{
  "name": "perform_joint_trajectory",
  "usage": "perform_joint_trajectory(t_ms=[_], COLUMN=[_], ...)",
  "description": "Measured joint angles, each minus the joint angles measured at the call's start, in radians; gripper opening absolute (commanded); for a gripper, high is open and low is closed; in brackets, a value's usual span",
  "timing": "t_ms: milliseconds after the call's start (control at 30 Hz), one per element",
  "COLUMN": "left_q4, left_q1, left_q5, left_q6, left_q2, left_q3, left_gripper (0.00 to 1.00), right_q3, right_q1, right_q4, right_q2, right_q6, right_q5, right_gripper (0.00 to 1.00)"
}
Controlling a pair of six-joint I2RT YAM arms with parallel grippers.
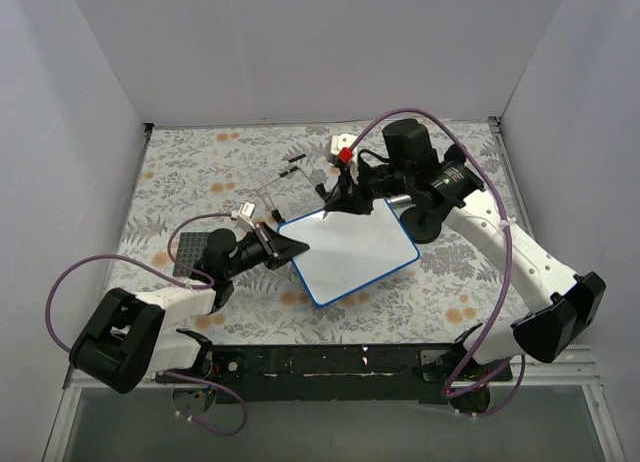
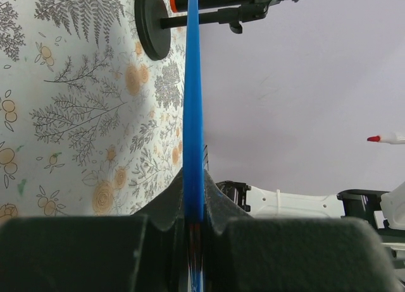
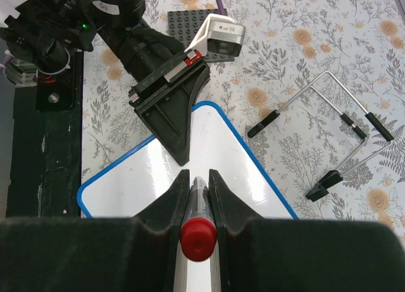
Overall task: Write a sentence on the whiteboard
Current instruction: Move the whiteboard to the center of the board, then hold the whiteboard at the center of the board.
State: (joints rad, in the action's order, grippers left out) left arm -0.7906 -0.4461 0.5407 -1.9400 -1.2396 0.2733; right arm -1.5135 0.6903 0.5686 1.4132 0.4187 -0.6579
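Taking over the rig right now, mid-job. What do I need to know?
Left gripper: shut on the whiteboard rim, bracing it.
Right gripper: shut on the marker, over the board's far corner. In the left wrist view the tip looks clear of the surface.
Done: board gripped, marker in position.
Left: the whole sentence. The board shows no writing.

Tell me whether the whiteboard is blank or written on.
Blank. The small blue-rimmed rectangular whiteboard shows a bare white face in the top and right wrist views, with no red strokes.
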Motion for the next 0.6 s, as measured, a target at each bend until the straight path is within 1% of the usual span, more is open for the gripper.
perform_joint_trajectory(t_ms=[167, 300, 600], left_q4=[-0.003, 0.01, 0.023], left_q1=[0.021, 0.031, 0.032], left_q5=[0.04, 0.081, 0.171], left_q6=[0.0, -0.002, -0.011], left_q2=[0.006, 0.022, 0.048], left_q3=[0.005, 0.024, 0.175], left_gripper=[0.0, 0.0, 0.0], right_q3=[0.018, -0.002, -0.207], right_q1=[-0.002, -0.015, -0.106], right_q4=[-0.002, 0.015, 0.071], right_q2=[-0.024, -0.026, -0.029], right_q6=[0.0, 0.0, 0.001], right_q5=[0.001, -0.001, -0.052], right_gripper=[0.01, 0.01, 0.01])
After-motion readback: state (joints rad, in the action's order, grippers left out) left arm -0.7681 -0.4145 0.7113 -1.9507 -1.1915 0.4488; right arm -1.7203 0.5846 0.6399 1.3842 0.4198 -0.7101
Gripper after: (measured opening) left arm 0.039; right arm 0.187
